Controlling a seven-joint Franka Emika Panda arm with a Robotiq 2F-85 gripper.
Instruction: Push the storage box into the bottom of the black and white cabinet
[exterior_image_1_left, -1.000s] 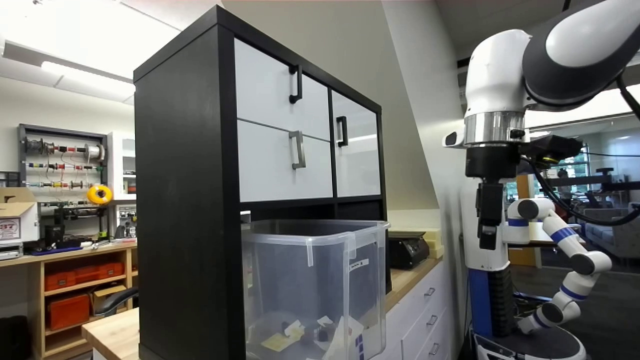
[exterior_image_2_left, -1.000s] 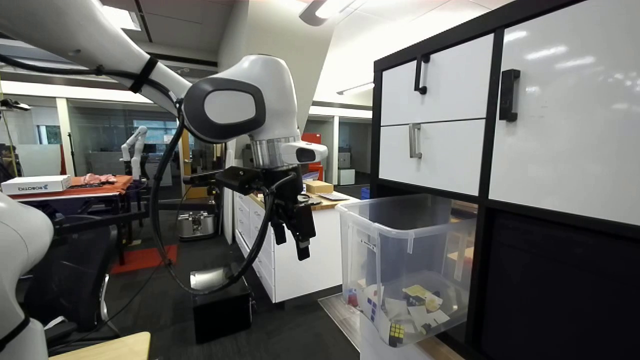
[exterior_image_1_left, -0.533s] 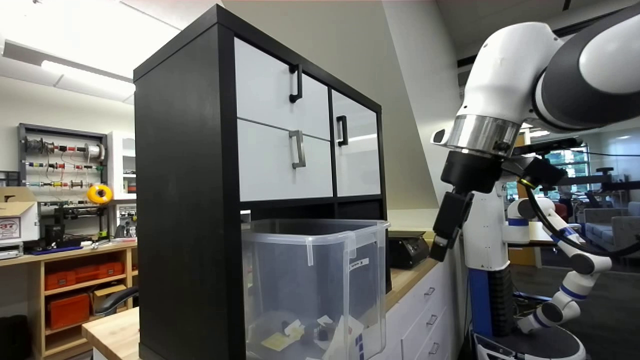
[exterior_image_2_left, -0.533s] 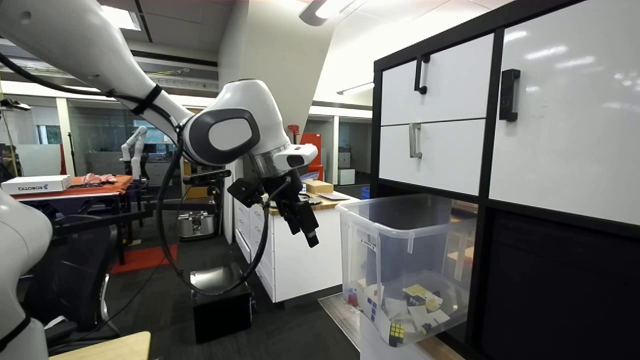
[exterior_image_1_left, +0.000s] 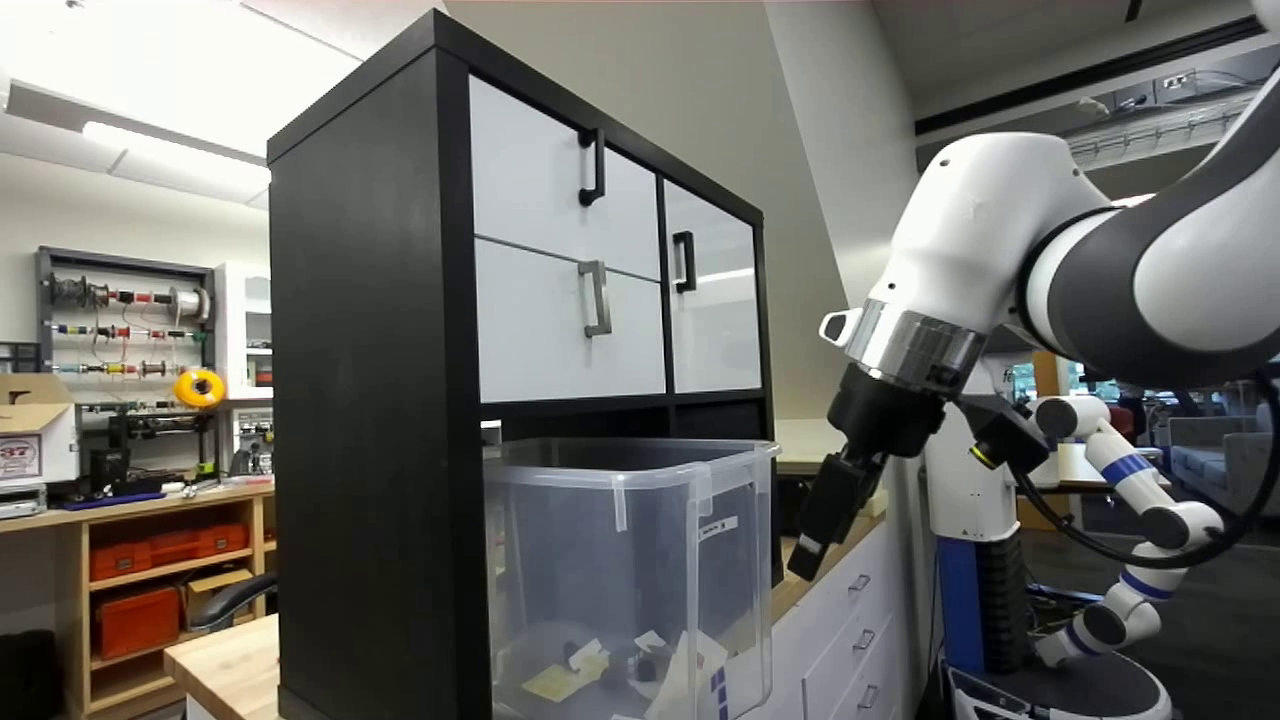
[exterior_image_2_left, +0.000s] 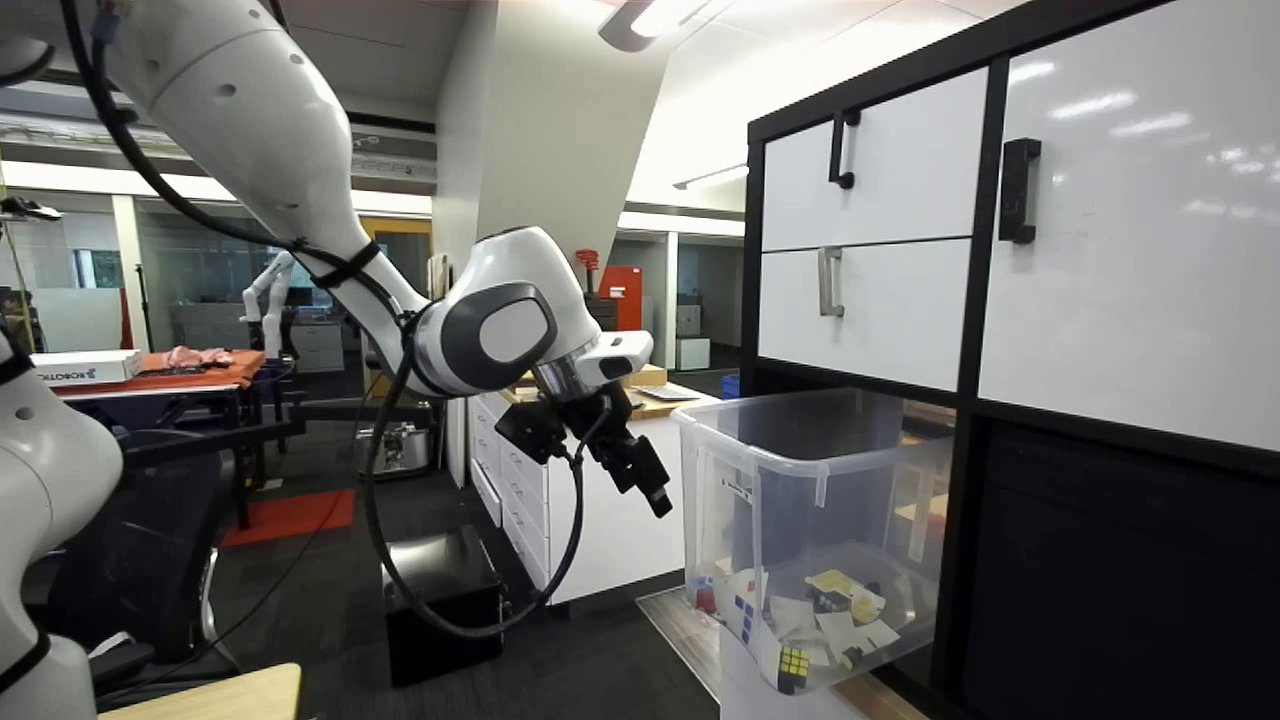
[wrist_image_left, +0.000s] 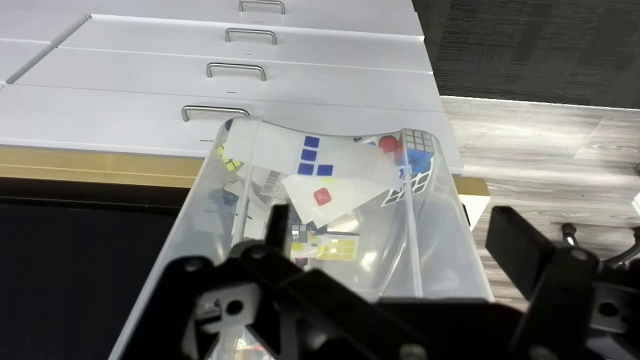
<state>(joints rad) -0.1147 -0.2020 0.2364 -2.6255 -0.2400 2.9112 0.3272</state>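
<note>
The storage box (exterior_image_1_left: 620, 560) is a large clear bin with paper cards and puzzle cubes inside. It juts out of a lower compartment of the black and white cabinet (exterior_image_1_left: 365, 400), over the counter's front edge. The box (exterior_image_2_left: 810, 520) and the cabinet (exterior_image_2_left: 1120, 260) also show in the other exterior picture. My gripper (exterior_image_1_left: 808, 555) points down at a slant toward the box's outer end wall. In an exterior view my gripper (exterior_image_2_left: 655, 495) appears a small gap from that wall. In the wrist view its fingers (wrist_image_left: 397, 237) are wide apart, with the box (wrist_image_left: 445, 225) beyond and nothing held.
White drawers (wrist_image_left: 220, 90) stand below the wooden counter edge (wrist_image_left: 100, 165). A black device stands on the counter beside the cabinet, mostly behind the gripper. A black box (exterior_image_2_left: 445, 610) stands on the floor. A cable (exterior_image_2_left: 575, 540) hangs in a loop from the arm.
My gripper has tilted from nearly vertical to a slant and has moved closer to the box's outer end. The box and the cabinet have not moved.
</note>
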